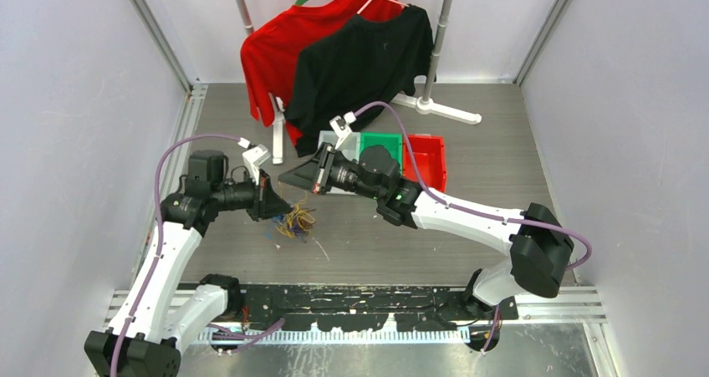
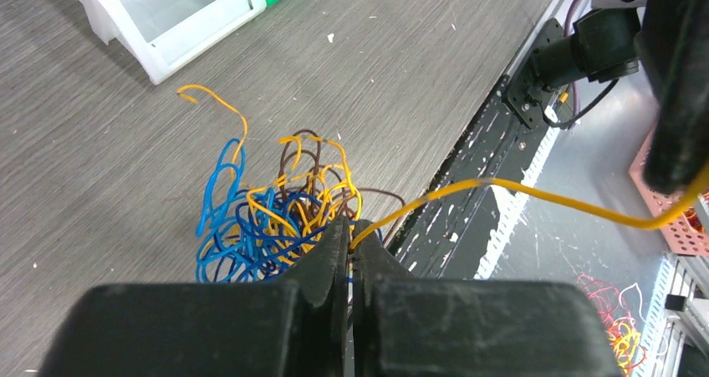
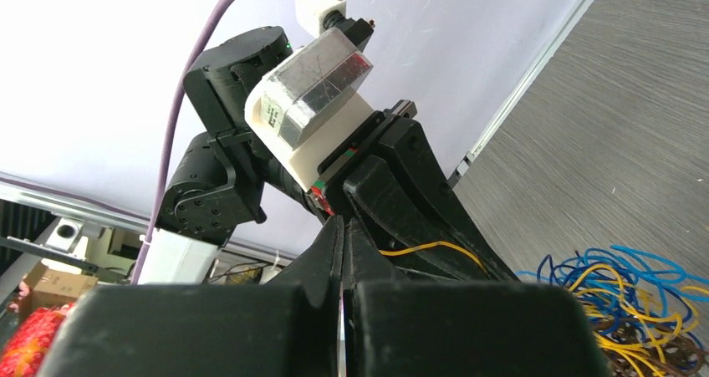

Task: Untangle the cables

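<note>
Cables point(image 2: 266, 223) (one yellow) in left jaws.

A grey wood-grain table point(image 1: 485, 218) carries a loose tangle of thin blue, yellow-orange and dark brown cables point(image 1: 294, 221) left of centre, towards the near side. Farther back, mid-table, three open plastic bins stand side by side: a white bin point(image 2: 180, 55), a green bin point(image 1: 380, 140), then a red bin point(image 1: 428, 158) on the right. Behind them rest the white rack feet point(image 1: 441, 109).

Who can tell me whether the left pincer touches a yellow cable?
Touching. The left wrist view shows the left pincer shut on a yellow cable.
</note>
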You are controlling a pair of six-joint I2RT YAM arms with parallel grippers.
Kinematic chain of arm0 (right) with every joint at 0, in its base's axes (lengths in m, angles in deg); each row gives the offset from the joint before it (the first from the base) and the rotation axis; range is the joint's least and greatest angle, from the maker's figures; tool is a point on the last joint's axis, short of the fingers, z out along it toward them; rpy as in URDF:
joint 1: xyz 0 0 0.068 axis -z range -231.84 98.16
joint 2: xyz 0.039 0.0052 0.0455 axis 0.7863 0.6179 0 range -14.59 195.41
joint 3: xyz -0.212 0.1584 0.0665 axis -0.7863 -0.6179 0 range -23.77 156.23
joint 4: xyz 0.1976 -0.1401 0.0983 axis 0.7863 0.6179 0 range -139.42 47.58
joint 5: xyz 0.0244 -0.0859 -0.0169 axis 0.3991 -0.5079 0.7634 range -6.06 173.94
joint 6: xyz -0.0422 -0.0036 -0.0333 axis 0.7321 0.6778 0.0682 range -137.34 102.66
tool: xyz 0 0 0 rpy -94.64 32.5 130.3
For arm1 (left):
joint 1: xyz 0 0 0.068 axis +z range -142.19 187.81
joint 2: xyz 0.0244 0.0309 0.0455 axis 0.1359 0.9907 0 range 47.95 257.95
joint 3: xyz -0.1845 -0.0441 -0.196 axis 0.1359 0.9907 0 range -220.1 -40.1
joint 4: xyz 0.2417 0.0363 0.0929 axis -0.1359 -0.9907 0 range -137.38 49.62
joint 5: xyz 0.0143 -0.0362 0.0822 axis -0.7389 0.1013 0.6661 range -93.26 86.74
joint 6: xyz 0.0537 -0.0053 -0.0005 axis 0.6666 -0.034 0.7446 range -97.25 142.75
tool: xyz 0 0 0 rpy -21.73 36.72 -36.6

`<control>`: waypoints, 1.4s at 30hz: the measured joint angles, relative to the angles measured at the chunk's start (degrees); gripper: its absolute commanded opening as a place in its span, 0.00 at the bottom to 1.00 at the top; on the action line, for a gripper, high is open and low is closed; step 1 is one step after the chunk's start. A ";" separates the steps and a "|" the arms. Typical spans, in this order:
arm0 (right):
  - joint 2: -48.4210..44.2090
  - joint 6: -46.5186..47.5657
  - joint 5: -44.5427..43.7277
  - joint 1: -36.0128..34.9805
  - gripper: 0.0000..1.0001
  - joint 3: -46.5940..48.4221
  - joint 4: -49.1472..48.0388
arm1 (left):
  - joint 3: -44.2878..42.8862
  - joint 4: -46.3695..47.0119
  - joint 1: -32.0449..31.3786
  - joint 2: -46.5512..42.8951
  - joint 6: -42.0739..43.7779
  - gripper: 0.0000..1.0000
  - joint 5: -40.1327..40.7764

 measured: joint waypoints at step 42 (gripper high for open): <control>-3.04 13.64 -0.96 -0.15 0.67 -15.87 -6.84 | -5.40 2.43 0.00 -3.26 -16.68 0.00 -7.74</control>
